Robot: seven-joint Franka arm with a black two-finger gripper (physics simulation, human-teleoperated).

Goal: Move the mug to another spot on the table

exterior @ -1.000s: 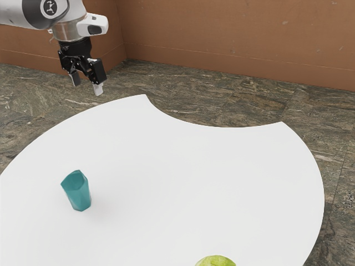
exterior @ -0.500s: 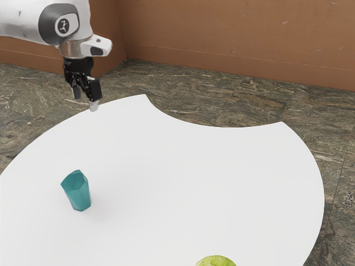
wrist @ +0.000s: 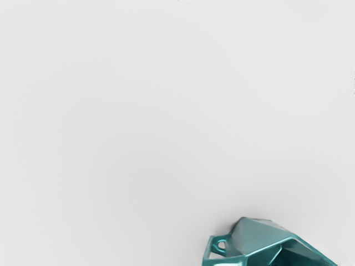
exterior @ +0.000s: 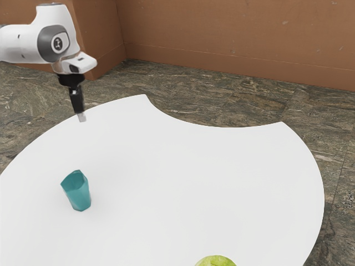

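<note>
The mug (exterior: 76,191) stands upright on the worktop (exterior: 194,177), well apart from the end effector (exterior: 81,115) hovering over the far rim, released or clenched I cannot tell.

Smooth white round counter (exterior: 194,177), with a broad curved notch cut into its far edge. Two items lie on it. Teal faceted mug (exterior: 76,190): upright, near the counter's edge at the exterior view's left, faint shadow at its base; a small loop handle shows in the wrist view. Rounded yellow-green object (exterior: 215,261): at the near edge, partly cut off, kind unclear. The two sit well apart.
</note>
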